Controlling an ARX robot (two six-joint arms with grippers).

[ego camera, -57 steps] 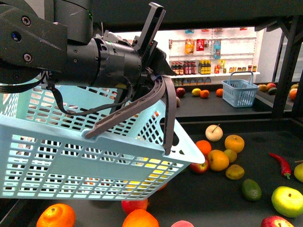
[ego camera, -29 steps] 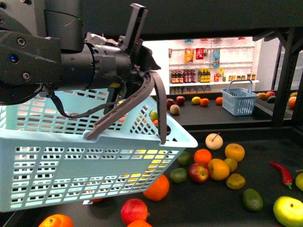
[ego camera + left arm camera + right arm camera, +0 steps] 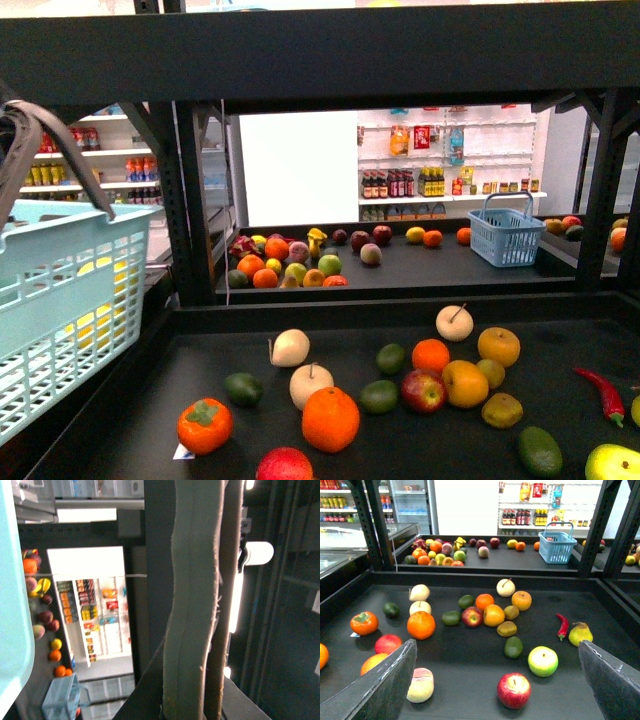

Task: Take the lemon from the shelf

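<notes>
The lemon (image 3: pixel 502 410), a deep yellow oval, lies on the shelf's black deck (image 3: pixel 140 400) right of centre, just in front of two oranges. In the right wrist view the lemon (image 3: pixel 507 628) lies beyond my open, empty right gripper (image 3: pixel 497 677), which hovers above the deck (image 3: pixel 465 665); its dark fingers (image 3: pixel 380 685) frame a red apple (image 3: pixel 514 690). My left gripper (image 3: pixel 192 707) is shut on the grey basket handle (image 3: pixel 192 605). The light blue basket (image 3: pixel 60 290) hangs at the far left of the front view. Only a bit of the left arm shows in the front view.
Around the lemon lie oranges (image 3: pixel 466 383), a red apple (image 3: pixel 424 390), limes (image 3: pixel 379 397), an avocado (image 3: pixel 540 451) and a red chili (image 3: pixel 603 395). A green apple (image 3: pixel 543 661) and a pear (image 3: pixel 580 634) lie near the right gripper. Black frame posts (image 3: pixel 190 200) stand behind.
The left arm and the basket have swung left, out of most of the front view. Much more of the deck and its fruit now shows.
</notes>
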